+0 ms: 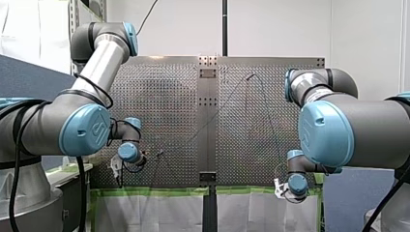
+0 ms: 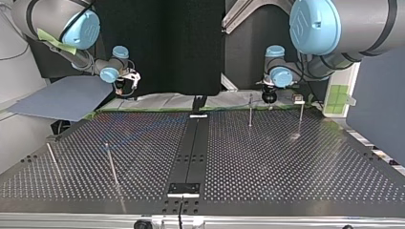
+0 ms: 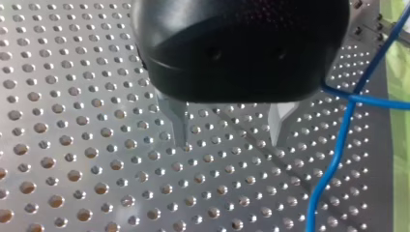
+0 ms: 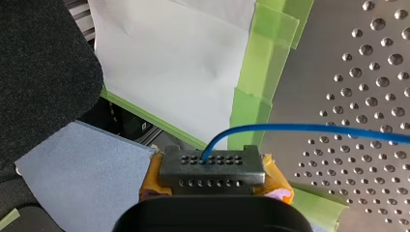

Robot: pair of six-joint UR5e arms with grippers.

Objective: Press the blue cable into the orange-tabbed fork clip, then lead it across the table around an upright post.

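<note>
Right gripper (image 4: 212,166) clenched on the cable (image 4: 309,128) just off the table's (image 4: 367,159) near right edge, apparently holding it so the line can be steered. Cable runs from it out over the table. Left gripper (image 3: 228,140), fingers (image 3: 180,121) spread and empty, hovers at near left, cable just beside it, probably ready to press. Posts (image 2: 250,110) stand apart; clip not made out.
</note>
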